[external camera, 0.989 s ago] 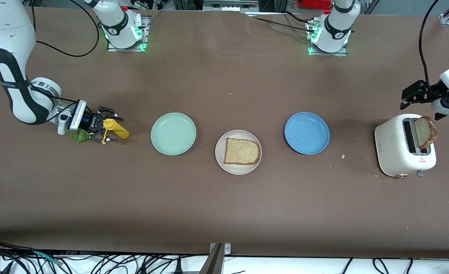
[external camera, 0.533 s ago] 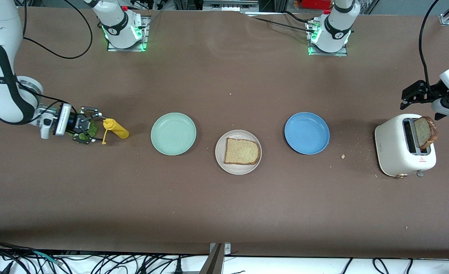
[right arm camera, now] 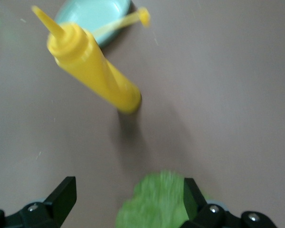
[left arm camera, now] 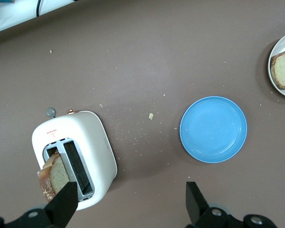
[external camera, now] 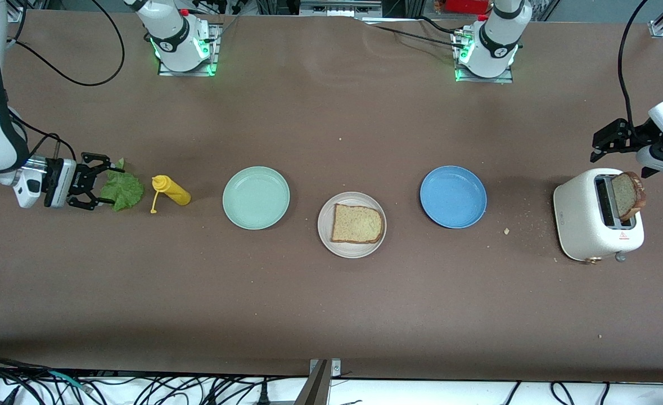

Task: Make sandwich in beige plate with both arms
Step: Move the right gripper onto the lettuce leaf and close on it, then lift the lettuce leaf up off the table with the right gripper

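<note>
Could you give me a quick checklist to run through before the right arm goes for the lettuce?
1. Right gripper open at the lettuce leaf: ok.
2. Leaf lies flat on the table, not held: ok.
3. Yellow squeeze bottle stands apart from the leaf, though close beside it: ok, watch it.
4. Beige plate holds one bread slice, top bare for the leaf: ok.
5. Second slice sits in the toaster: ok.
6. Left gripper open, waiting above the toaster: ok.

Mustard bottle (external camera: 171,191), mint plate (external camera: 256,197), blue plate (external camera: 453,196), white toaster (external camera: 590,216).
</note>
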Available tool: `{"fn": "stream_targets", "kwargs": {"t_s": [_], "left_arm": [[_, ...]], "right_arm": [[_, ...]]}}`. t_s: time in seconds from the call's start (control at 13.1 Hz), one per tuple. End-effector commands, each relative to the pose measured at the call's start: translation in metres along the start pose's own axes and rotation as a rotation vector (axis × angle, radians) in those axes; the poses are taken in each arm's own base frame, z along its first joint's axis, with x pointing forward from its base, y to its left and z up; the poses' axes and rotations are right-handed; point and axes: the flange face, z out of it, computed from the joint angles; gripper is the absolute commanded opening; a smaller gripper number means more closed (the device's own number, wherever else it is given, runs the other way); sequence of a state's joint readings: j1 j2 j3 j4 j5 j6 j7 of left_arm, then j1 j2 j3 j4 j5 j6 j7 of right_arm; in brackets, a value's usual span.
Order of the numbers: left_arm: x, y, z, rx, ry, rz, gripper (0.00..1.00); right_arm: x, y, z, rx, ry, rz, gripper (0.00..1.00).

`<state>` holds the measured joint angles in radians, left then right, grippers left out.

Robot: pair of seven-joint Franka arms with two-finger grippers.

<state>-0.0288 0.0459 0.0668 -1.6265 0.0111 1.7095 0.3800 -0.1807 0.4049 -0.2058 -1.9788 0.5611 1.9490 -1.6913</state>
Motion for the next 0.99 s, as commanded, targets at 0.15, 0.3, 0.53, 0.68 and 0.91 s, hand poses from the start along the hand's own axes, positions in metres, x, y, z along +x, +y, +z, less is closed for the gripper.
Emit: {"fn": "stream_targets", "kwargs": {"t_s": [0.15, 0.3, 0.53, 0.68, 0.91], "left_arm": [[0.002, 0.002, -0.004, 0.023, 0.01, 0.019, 1.0], [0.002, 0.003, -0.004, 0.023, 0.011, 0.021, 1.0], [0.003, 0.005, -0.004, 0.023, 0.011, 0.026, 1.0], [0.003, 0.005, -0.004, 0.023, 0.011, 0.026, 1.0], [0.004, 0.006, -0.004, 0.023, 0.011, 0.027, 1.0]], "right_arm": [[0.018, -0.018, -0.027, -0.105, -0.256, 0.316, 1.0], [0.028, -0.019, -0.016, -0.175, -0.342, 0.431, 1.0], [0.019, -0.02, 0.026, -0.249, -0.344, 0.539, 1.0], [0.009, -0.015, 0.044, -0.278, -0.335, 0.543, 1.0], [0.0, -0.008, 0.063, -0.306, -0.328, 0.541, 1.0]]}}
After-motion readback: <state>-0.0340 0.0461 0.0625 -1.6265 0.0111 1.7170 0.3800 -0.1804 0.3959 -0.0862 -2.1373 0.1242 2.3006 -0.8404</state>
